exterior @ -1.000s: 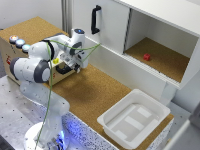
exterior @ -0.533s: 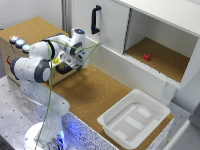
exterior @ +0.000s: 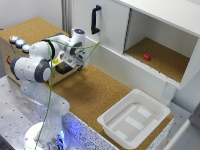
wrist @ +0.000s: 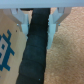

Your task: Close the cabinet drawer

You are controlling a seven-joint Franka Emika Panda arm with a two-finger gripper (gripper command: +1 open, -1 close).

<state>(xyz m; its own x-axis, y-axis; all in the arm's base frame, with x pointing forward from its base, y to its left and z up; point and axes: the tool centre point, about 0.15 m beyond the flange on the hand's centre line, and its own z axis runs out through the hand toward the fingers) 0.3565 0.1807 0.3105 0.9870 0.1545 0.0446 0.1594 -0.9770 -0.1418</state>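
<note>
Cork-topped surface across the middle of the exterior view, tall white cabinet behind it with one compartment standing open. White plastic tub toward the exterior view's right. Low wooden box at the exterior view's left, cabinet drawer in its front, largely hidden behind the arm. Gripper closed, fingers either side of the drawer's black handle, clamped on it. Small red object inside the open compartment.
</note>
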